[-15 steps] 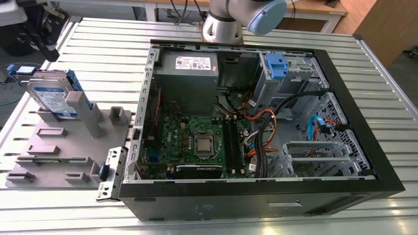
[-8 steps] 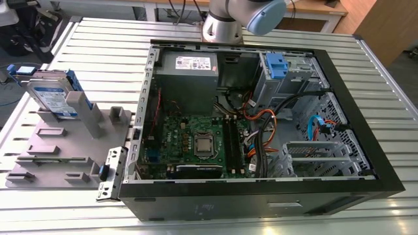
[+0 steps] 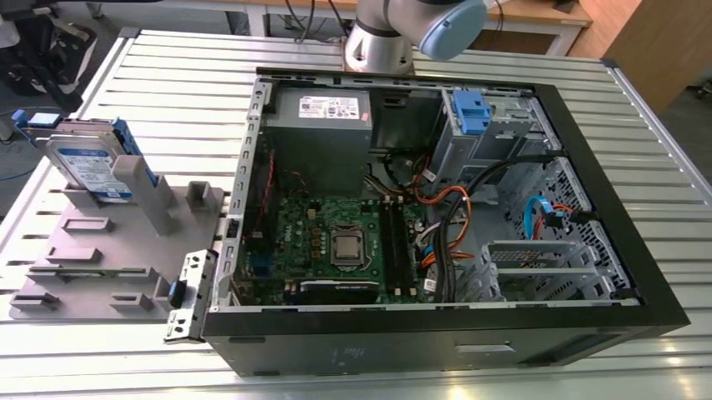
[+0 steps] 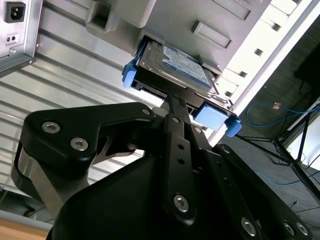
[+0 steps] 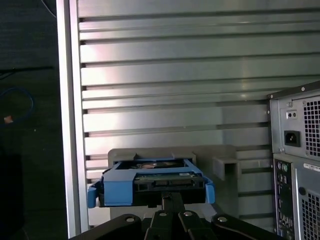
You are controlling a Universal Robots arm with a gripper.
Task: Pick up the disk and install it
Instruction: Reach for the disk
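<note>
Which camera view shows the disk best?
The exterior view: the disk stands in the grey holder, labelled face showing. The second wrist view shows its label at a slant, from close by. The first wrist view shows its connector end between blue rails.

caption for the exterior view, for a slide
Disk standing on edge in the grey holder, to the exterior view's left of the open computer case; robot arm behind it.

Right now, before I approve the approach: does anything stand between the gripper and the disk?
Nothing visible does. In both wrist views the disk stands in its grey holder straight ahead of the gripper, with slatted table and the back of the computer case also in view. The computer case lies off to one side, not in the path.
</note>
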